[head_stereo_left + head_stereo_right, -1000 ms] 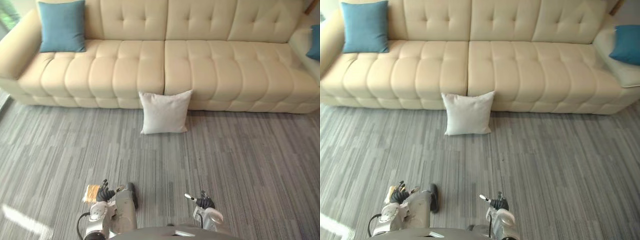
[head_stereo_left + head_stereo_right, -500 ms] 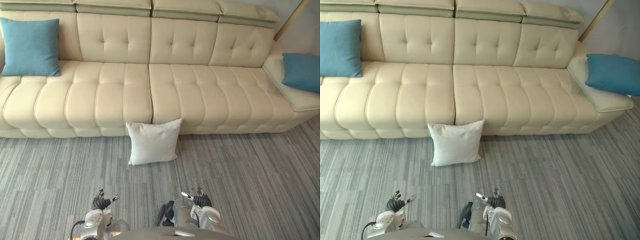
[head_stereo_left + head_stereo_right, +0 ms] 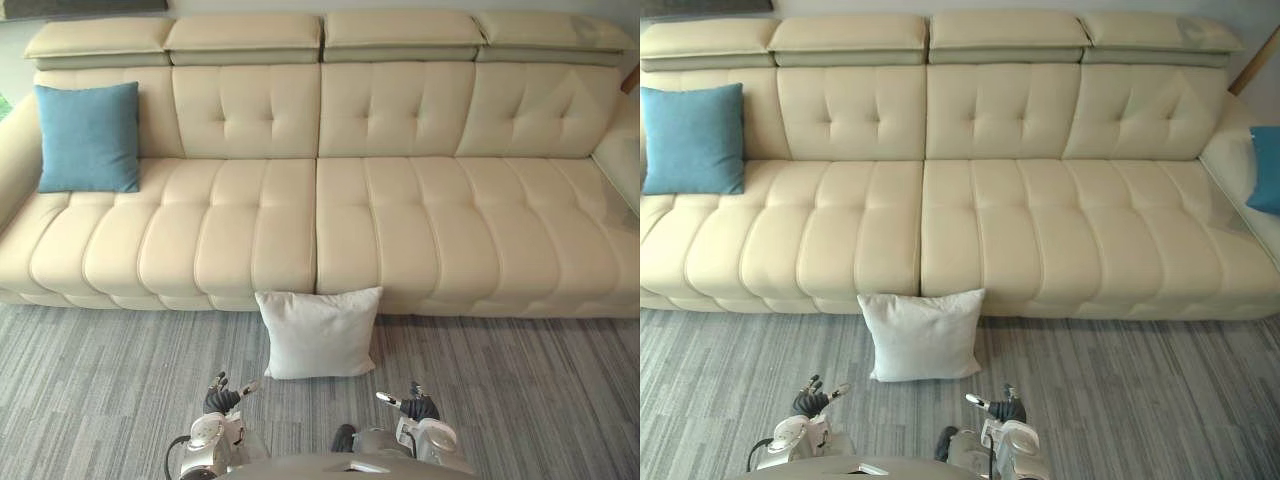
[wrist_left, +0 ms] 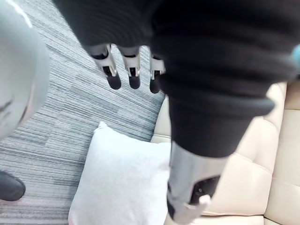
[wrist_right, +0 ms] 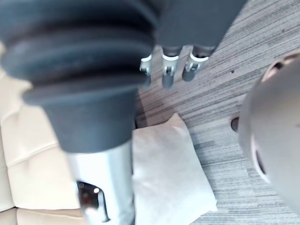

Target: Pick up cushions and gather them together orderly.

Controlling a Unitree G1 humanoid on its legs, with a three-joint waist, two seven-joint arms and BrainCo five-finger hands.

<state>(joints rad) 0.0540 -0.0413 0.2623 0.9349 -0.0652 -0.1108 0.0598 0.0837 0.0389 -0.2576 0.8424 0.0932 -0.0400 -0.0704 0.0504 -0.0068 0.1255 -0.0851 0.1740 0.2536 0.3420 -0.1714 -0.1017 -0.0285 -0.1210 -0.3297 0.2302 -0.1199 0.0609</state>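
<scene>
Grey striped carpet (image 3: pixel 110 400) before a cream tufted sofa (image 3: pixel 420 230). On the carpet, upright and leaning against the sofa's front near its middle seam: white cushion (image 3: pixel 320 333). On the seat at the sofa's left end, propped against the backrest: blue cushion (image 3: pixel 88 137). At the far right end, cut off by the frame edge: second blue cushion (image 3: pixel 1267 168). Low over the carpet, near the white cushion but apart from it: left robot hand (image 3: pixel 222 395), released, fingers (image 4: pixel 113 79) hanging relaxed, nothing in them. Alongside, right robot hand (image 3: pixel 414 405), seemingly released too, fingers only partly visible, grasping nothing.
</scene>
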